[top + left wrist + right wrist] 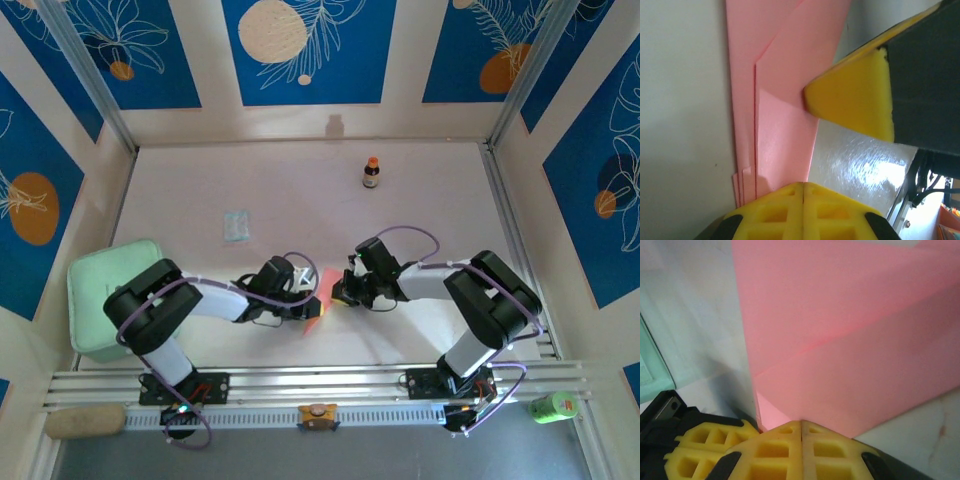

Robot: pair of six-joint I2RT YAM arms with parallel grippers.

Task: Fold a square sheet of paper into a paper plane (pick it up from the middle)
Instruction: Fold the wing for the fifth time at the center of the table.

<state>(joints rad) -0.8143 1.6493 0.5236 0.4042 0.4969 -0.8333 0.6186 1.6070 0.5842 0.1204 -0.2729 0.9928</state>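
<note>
The paper point(782, 95), folded into layered flaps, is pinched between the closed fingers of the left gripper point(804, 186) and likewise the right gripper point(801, 422), fanning out beyond both tips. A late fold seems in hand. Next, a crease must be pressed without either pinch slipping.

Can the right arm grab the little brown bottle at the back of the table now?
Probably not yet. The right gripper is shut on the pink paper, so it must let go first. Otherwise nothing stands between it and the bottle, though that sits far back.
</note>
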